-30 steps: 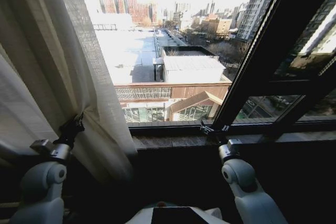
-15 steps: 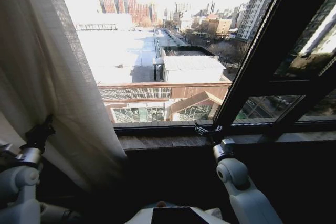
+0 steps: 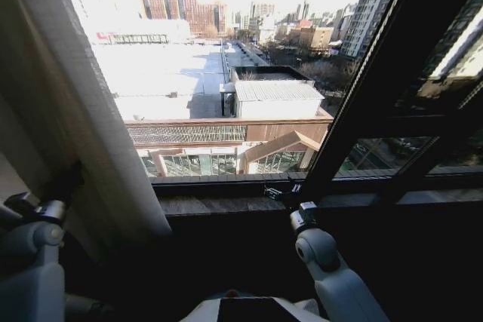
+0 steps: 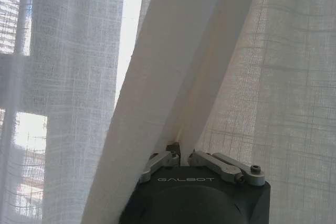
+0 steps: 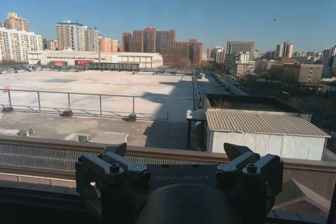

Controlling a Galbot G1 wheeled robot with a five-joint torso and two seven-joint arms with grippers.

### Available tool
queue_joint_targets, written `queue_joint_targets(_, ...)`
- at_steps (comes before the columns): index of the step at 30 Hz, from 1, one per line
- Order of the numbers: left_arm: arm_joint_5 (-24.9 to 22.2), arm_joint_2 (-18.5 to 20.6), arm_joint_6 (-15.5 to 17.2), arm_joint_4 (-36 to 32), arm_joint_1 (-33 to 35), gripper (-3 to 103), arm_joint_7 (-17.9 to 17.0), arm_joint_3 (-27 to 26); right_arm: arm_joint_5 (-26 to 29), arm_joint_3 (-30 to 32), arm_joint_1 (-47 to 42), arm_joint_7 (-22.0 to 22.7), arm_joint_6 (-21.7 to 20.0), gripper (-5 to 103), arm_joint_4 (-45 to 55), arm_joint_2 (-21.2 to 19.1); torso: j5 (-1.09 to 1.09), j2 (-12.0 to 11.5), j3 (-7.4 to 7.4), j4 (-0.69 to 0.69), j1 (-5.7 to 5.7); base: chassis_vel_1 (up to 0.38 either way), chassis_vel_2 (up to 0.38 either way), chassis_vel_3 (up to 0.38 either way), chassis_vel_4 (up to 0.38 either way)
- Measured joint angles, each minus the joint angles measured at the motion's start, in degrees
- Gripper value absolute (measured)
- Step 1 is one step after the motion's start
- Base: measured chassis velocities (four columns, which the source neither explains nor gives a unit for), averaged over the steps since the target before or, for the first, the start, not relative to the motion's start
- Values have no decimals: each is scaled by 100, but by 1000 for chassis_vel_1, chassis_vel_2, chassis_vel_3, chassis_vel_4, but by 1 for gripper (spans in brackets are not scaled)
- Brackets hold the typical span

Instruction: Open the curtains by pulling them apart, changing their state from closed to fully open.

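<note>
Sheer white fabric of the curtains (image 3: 83, 118) hangs bunched at the far left of the window, falling from the top left corner of the head view down past the sill (image 3: 226, 203). Its weave and pleats are plain in the left wrist view, where a thick cream fold (image 4: 173, 72) runs straight into the left tool (image 4: 181, 156), whose two metal fingers (image 4: 157, 162) are pinched narrow on that fold. From the head camera the left tool (image 3: 64, 182) is a dark shape pressed against the curtain's lower edge at the left, its grey arm (image 3: 30, 262) low in the near left corner.

Right of centre, the right arm (image 3: 324, 262) reaches up and forward, with the right tool (image 3: 278, 192) at the sill, just before the glass. In the right wrist view the right tool (image 5: 178, 166) stands wide, its two black fingers (image 5: 113, 169) well apart with nothing between them, and rooftops and tower blocks lie beyond.

Most of the pane is uncovered. A dark window frame bar (image 3: 377, 73) slants up the right side, with a crossbar beside it.

Only one panel can be made out; whether a second hangs to the right is cut off by the frame. Below the sill the wall is in deep shadow, and the left tool's fingers are hard to tell apart in the head view.
</note>
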Motion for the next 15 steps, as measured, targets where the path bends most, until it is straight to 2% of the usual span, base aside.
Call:
queue_joint_targets(6,41,26,-60,249,-141,0,0,15,-33,-62,8,-22,55,100,-35,-16,0,0,0,0,0,0,0,0,0)
queue_joint_targets(10,49,-9,-59,123,-38,0,-3,10,-37,-68,-10,-23,58,100,-27,-16,0,0,0,1,0,0,0,0,0)
queue_joint_targets(11,57,-39,-53,32,26,-3,-4,9,-37,-64,-20,-23,59,100,-21,-15,0,0,0,1,0,0,0,0,0)
queue_joint_targets(12,69,-84,-23,-96,119,3,-13,14,-38,-53,-34,-23,63,100,-12,-13,-1,0,0,1,0,0,0,0,0)
queue_joint_targets(13,69,-84,-23,-96,119,3,-13,14,-38,-53,-34,-23,63,100,-12,-13,-1,0,0,1,0,0,0,0,0)
queue_joint_targets(15,181,-182,20,-391,339,13,-13,75,-38,-48,-69,-22,73,100,3,-4,-2,0,0,2,0,0,0,0,0)
